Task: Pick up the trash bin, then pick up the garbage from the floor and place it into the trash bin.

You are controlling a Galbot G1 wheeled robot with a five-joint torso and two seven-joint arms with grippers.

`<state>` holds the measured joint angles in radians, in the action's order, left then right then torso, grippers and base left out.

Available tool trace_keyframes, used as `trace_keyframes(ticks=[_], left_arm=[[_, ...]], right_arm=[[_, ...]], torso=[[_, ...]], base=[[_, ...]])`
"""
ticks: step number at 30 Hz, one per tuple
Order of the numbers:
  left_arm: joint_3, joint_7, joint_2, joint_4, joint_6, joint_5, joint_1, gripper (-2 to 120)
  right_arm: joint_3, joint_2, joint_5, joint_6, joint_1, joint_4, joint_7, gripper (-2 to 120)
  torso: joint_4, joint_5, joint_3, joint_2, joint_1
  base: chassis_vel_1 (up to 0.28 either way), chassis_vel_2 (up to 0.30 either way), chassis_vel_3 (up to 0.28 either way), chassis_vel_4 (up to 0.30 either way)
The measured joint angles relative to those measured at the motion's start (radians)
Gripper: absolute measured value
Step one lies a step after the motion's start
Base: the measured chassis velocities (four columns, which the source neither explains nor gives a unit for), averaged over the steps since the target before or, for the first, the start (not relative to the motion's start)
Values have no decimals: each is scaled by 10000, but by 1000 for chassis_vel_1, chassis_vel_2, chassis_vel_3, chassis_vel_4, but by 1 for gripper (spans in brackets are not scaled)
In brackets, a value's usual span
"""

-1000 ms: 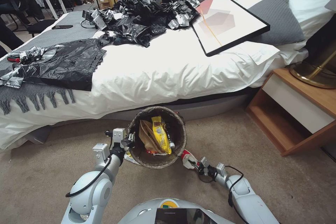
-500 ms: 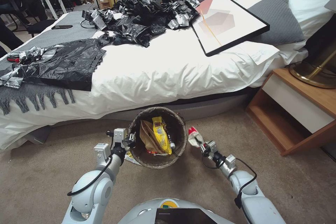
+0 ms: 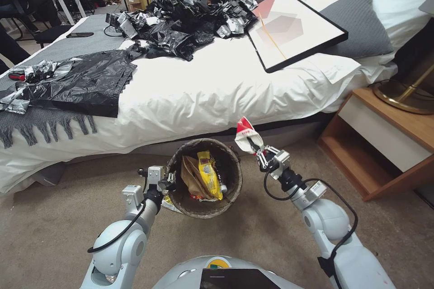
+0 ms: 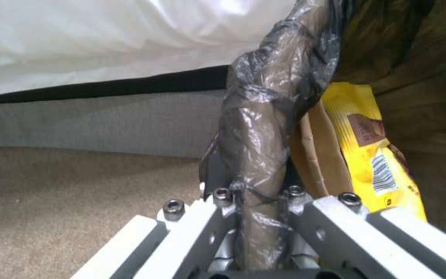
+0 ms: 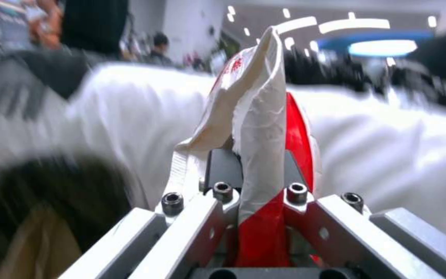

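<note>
The trash bin (image 3: 205, 207), round and lined with a dark bag, hangs just above the carpet in front of the bed. My left gripper (image 3: 168, 184) is shut on its bag-covered rim (image 4: 259, 155). Inside lie a brown paper bag (image 3: 190, 176) and a yellow snack wrapper (image 3: 209, 176), the wrapper (image 4: 373, 155) also close in the left wrist view. My right gripper (image 3: 257, 150) is shut on a crumpled red-and-white carton (image 3: 245, 134), held up beside and above the bin's right rim. The right wrist view has the carton (image 5: 264, 128) pinched between the fingers.
The bed (image 3: 203, 95) with white bedding stands right behind the bin, strewn with black bags (image 3: 86, 81) and a framed picture (image 3: 289, 22). A wooden nightstand (image 3: 384, 144) is at the right. Beige carpet (image 3: 54, 226) spreads around me.
My right arm has lifted the red-and-white carton from low by the bin's front right up to above its right rim. The left gripper and bin have stayed put.
</note>
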<state>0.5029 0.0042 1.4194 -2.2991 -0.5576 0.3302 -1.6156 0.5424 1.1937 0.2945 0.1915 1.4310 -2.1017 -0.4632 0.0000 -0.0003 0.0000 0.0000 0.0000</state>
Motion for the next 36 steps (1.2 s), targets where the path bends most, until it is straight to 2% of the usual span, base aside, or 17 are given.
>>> trace_keyframes(ticks=[3, 8, 10, 14, 18, 36], left_arm=[[-26, 3, -8, 6, 0, -3, 0, 0], [-75, 4, -4, 6, -3, -12, -6, 0], [-121, -2, -3, -8, -28, -16, -30, 0], [-142, -9, -3, -25, -48, -25, -49, 0], [-172, -77, 14, -110, -205, -53, -105, 0], [-189, -398, 36, -289, -715, 201, -107, 0]], right_arm=[[-452, -155, 16, -222, 263, -1602, 91, 2], [-1262, -323, -423, -363, 321, -1811, 428, 2], [-1722, -489, -592, -472, 244, -1731, 656, 2], [-2013, -645, -694, -548, 169, -1593, 781, 2], [-2787, -1159, -828, -783, -130, -1059, 1092, 2], [-3391, -1171, -1085, -691, -66, 146, 1092, 2]], torso=[[-2, 1, 0, 0, 0], [-1, 1, 0, 0, 0], [-1, 2, 0, 0, 0], [1, 2, 0, 0, 0], [1, 2, 0, 0, 0], [-1, 3, 0, 0, 0]], base=[[0, 0, 0, 0], [0, 0, 0, 0], [0, 0, 0, 0], [0, 0, 0, 0], [0, 0, 0, 0], [0, 0, 0, 0]])
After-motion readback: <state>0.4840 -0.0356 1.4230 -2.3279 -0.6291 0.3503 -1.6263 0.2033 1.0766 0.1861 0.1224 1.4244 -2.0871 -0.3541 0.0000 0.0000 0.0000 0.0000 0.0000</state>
